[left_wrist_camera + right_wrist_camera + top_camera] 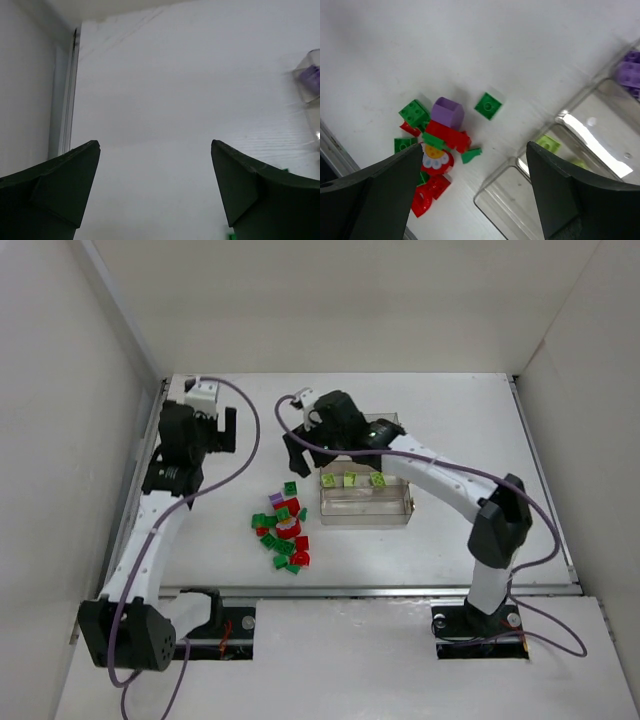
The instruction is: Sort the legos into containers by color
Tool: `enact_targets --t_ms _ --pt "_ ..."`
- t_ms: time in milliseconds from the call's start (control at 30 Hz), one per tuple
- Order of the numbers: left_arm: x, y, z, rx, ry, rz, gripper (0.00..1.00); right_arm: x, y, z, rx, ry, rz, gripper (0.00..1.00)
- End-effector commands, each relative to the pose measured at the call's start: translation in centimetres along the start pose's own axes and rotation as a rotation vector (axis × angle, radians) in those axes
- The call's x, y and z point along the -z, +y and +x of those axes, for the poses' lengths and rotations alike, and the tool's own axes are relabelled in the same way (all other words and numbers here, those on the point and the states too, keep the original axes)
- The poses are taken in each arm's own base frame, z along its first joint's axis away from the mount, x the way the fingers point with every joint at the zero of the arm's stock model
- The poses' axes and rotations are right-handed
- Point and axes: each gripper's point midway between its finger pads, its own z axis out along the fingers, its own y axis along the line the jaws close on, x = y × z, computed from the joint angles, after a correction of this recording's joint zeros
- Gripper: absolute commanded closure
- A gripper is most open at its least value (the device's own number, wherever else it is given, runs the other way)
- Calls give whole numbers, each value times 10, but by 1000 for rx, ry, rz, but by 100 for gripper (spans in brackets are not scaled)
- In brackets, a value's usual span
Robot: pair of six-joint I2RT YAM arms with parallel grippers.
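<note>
Item one: white table (450,420), walled on three sides by white panels. Item two: clear smoky plastic tray (365,518) with long parallel compartments, lying right of centre. Three lime-yellow bricks (350,480) sit inside it in a row along its length, and purple bricks (631,72) lie in a compartment nearer its far side. Item three: loose pile of small studded bricks (283,532) on the bare table just left of the tray, apart from it. It is mostly dark green and red, with one lilac block (447,111) on top, a round red piece with a white-and-yellow flower face (436,157) beneath it, and a single dark green square brick (488,105) lying slightly apart on the tray side. Item four: right gripper (474,146), jaws spread wide and holding nothing, hanging above the table between the pile and the tray's left end. Item five: left gripper (155,144), jaws likewise wide apart and empty, raised over bare table at the far left, well away from the bricks.
</note>
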Motion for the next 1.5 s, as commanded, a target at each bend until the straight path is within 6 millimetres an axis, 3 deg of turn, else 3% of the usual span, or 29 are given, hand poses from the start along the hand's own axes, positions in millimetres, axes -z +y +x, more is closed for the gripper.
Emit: enact_targets --t_ms 0,67,100,133,167,300,333,367,467,533,600,733,1000,1167,1267,1467 --pt "16 35 49 131 61 -214 8 -18 32 -10 -2 -1 -78 11" --pt "22 47 58 172 40 -276 7 -43 37 8 -51 71 -75 11" --pt "22 47 66 186 29 -287 5 -47 39 -4 -62 57 -78 11" --pt "27 48 62 203 -3 -298 5 -64 42 15 -71 122 -73 11" --pt "28 55 67 208 -17 -333 5 -68 47 9 -72 112 -70 11" --pt "36 60 68 225 -58 -369 3 -95 57 25 -50 138 -56 11" --pt "35 60 70 225 -60 -369 3 -98 64 17 -43 119 -68 11" --pt "37 59 72 226 -62 -370 3 -108 60 33 -44 170 -47 11" --pt "40 59 79 213 -50 -369 2 -118 57 45 -36 201 -14 11" --pt "39 57 79 213 -51 -360 2 -117 61 49 -26 212 -8 11" --pt "38 51 86 198 -39 -327 3 -119 59 66 -17 252 15 11" --pt "33 35 82 160 -55 -223 3 -106 59 66 -17 238 12 8" --pt "31 32 81 161 -70 -206 3 -115 72 77 -17 261 -45 8" --pt "34 34 87 163 -61 -214 3 -134 80 75 -22 267 -83 21" --pt "34 34 90 185 -51 -222 3 -136 79 84 -15 292 -87 24" --pt "35 32 92 185 -53 -211 3 -132 82 79 -15 271 -103 30"
